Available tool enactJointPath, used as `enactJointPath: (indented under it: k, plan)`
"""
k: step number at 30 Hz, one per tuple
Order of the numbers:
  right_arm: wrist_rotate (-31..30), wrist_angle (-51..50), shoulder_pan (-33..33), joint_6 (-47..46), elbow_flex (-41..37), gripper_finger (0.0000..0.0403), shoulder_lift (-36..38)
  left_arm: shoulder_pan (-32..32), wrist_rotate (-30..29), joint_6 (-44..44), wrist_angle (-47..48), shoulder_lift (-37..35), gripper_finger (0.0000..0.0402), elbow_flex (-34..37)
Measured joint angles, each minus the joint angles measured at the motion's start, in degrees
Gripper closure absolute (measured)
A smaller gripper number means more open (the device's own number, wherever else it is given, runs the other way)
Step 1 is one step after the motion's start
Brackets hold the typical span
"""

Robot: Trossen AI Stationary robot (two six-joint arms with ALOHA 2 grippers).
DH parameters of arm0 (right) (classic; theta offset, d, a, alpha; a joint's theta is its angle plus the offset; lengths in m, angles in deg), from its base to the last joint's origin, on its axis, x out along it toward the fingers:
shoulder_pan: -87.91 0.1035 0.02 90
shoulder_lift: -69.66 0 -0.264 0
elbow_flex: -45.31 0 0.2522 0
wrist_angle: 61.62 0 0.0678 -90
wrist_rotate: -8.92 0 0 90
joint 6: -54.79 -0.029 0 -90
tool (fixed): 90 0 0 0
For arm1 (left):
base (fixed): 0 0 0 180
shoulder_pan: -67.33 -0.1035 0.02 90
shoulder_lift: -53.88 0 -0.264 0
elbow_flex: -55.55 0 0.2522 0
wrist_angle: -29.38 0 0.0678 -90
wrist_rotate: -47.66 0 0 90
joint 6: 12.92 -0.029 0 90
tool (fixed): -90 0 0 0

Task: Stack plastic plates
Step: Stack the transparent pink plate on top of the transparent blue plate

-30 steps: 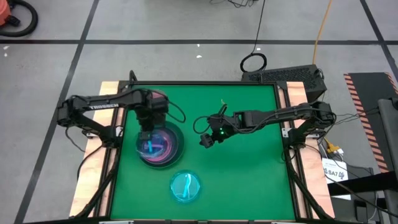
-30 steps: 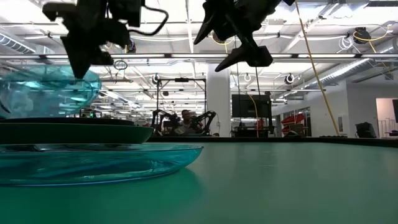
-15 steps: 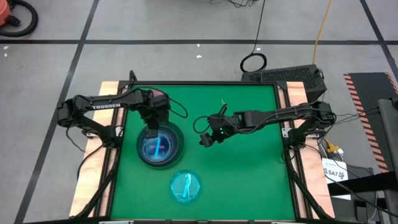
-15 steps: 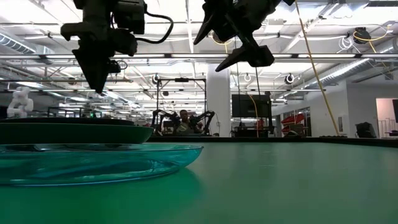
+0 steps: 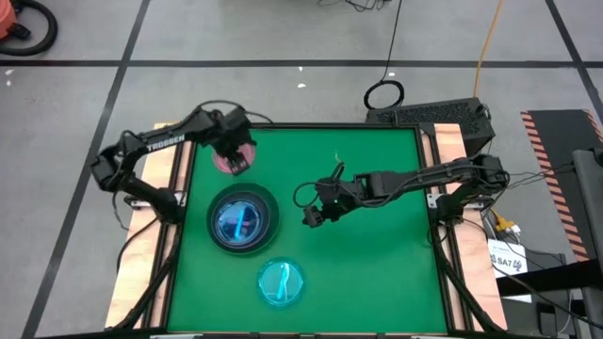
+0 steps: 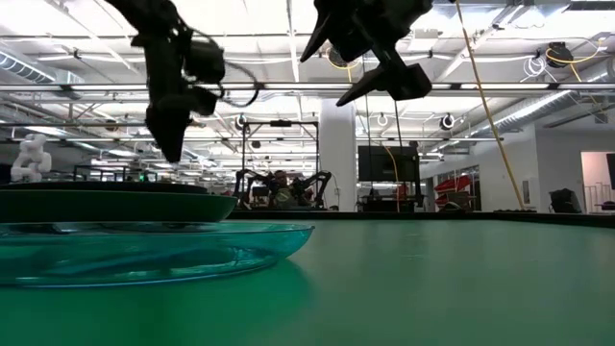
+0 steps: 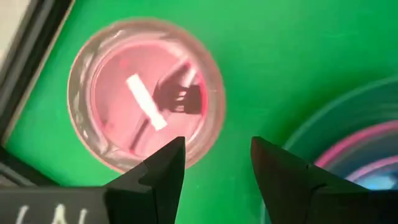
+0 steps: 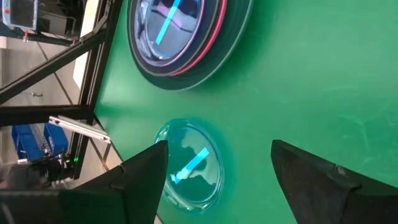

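A stack of plastic plates (image 5: 243, 220) sits left of the table's middle: a dark grey plate (image 8: 186, 78) at the bottom, a bright pink rim (image 8: 214, 37) inside it, and a translucent cyan plate (image 5: 239, 218) on top. A small translucent pink plate (image 7: 146, 99) lies flat on the mat near the far left corner. My left gripper (image 5: 236, 160) hovers open above it, clear of it in the low view (image 6: 173, 144). Another cyan plate (image 5: 282, 283) lies near the front edge. My right gripper (image 5: 316, 209) hangs open over the table's middle, holding nothing.
The green mat (image 5: 377, 264) is bare on its right half. Wooden side rails (image 5: 165, 141) and dark frame bars border the table. Beyond the far right corner stands a black box (image 5: 443, 113) with cables.
My left gripper has opened and let go of the cyan plate, which it had held tilted over the stack. That plate now lies flat on top. The gripper then moved toward the far left corner, over the small pink plate.
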Motion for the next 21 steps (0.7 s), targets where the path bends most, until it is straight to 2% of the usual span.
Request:
enactJointPath:
  k: [5,10,13,17,21]
  plan:
    - [0.0,0.0,0.9,-0.1,0.0,0.0124,0.0,-5.9,7.7,-5.6,1.1,3.3,0.0215,0.0]
    - [0.0,0.0,1.0,0.4,0.0,0.0124,0.0,-6.9,9.6,-10.5,1.3,6.1,0.0215,0.0]
    - [0.0,0.0,0.9,0.9,0.0,0.0124,0.0,-6.0,9.5,-10.7,0.4,7.9,0.0215,0.0]
    - [-0.1,0.0,0.8,1.9,0.0,0.0124,0.0,-3.9,7.9,-5.4,-1.7,10.2,0.0215,0.0]
    - [-0.2,0.0,0.8,2.1,0.0,0.0124,0.0,-0.4,2.4,-1.3,-2.3,12.7,0.0215,0.0]
